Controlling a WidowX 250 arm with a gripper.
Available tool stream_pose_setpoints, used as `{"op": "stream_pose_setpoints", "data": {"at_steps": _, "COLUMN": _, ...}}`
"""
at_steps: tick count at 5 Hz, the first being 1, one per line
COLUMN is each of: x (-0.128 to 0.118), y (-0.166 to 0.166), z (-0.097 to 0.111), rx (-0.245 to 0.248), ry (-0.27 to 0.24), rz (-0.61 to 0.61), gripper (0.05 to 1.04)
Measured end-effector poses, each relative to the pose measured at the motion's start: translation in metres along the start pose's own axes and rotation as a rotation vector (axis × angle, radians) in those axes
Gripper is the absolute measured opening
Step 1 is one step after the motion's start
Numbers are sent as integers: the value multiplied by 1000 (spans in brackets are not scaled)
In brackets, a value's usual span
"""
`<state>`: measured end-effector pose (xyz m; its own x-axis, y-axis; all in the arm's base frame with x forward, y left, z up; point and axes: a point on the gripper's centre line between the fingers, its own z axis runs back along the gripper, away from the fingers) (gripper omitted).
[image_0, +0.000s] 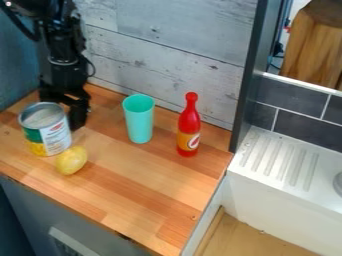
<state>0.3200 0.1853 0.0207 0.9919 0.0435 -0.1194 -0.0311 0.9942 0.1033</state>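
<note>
Yellow ovoid (71, 160) near metal can (48, 131)

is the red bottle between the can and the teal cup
No, the teal cup stands between the can and the red bottle.

Yellow rounded object (71, 160) at left on a wooden surface (147, 185), upright turquoise cup (139, 122) left of centre, red bottle (190, 122) upright right of centre, pale plank wall (160, 45) behind, dark tiles (308, 126) at right, white ridged ledge (277, 157) below them, wooden block (310, 42) at upper right.
</note>
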Motion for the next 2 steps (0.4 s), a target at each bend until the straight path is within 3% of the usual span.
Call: {"op": "stream_pose_setpoints", "data": {"at_steps": 2, "x": -20, "y": 17, "z": -3, "rx": -22, "ry": 65, "rz": 58, "gripper": 1001}}
